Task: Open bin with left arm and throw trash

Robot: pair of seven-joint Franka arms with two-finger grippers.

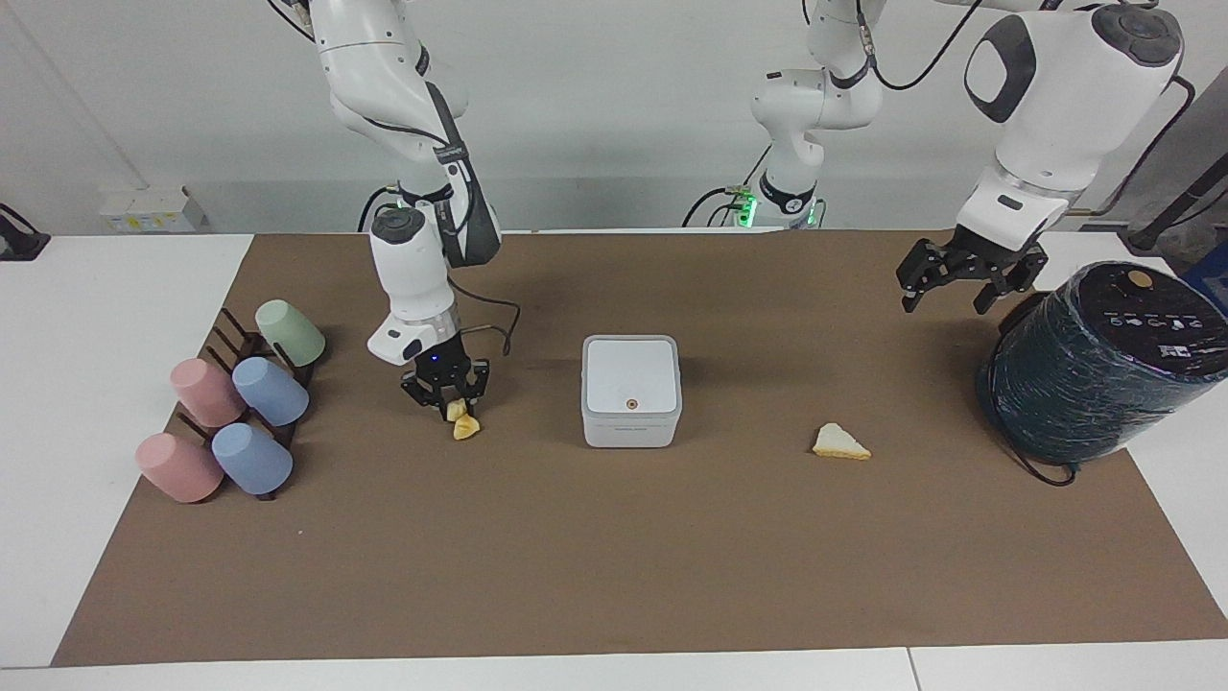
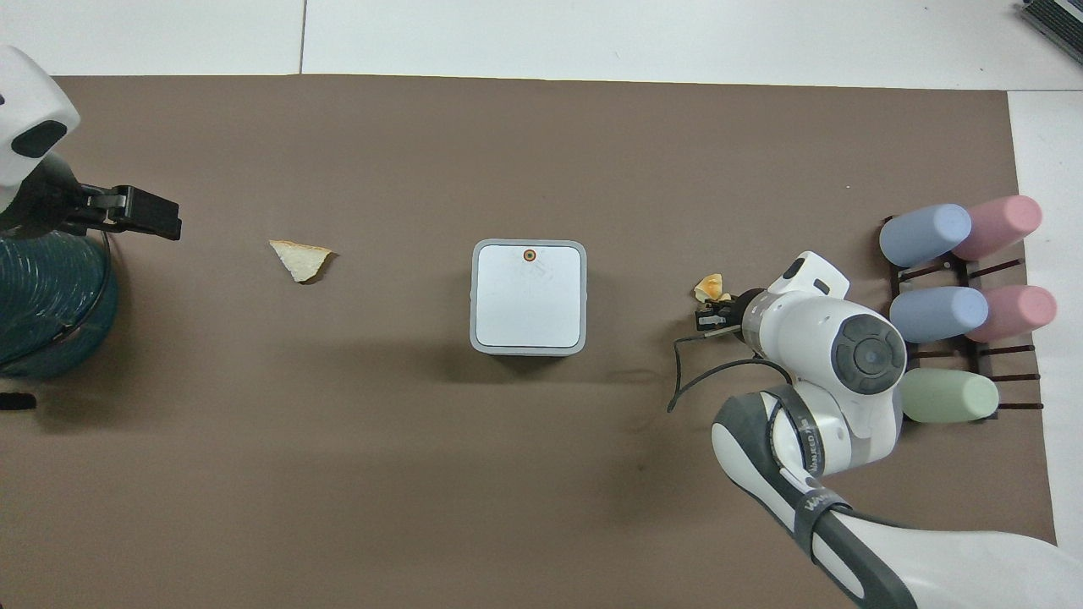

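Cups [image 1: 230, 413] on a rack are seen beside the right claw [image 1: 447, 403], pinching a nugget [image 1: 456, 411]; the closed bin [image 1: 630, 389] sits at the desk's centre; the left claw [image 1: 945, 288], spread, hangs by a dark cylinder [image 1: 1103, 365].

A: What colours are showing?
B: The bin [image 1: 630, 389] is showing white with an orange dot; the scraps [image 1: 841, 443] are looking pale yellow.
A: And the rest?
B: Cups [image 1: 271, 391] are showing pink, blue, green; the mat [image 1: 614, 557] brown.

bin [image 1: 630, 389]: smooth white plastic | table cover [image 1: 614, 557]: matt brown paper | cups [image 1: 261, 392]: matt pastel plastic
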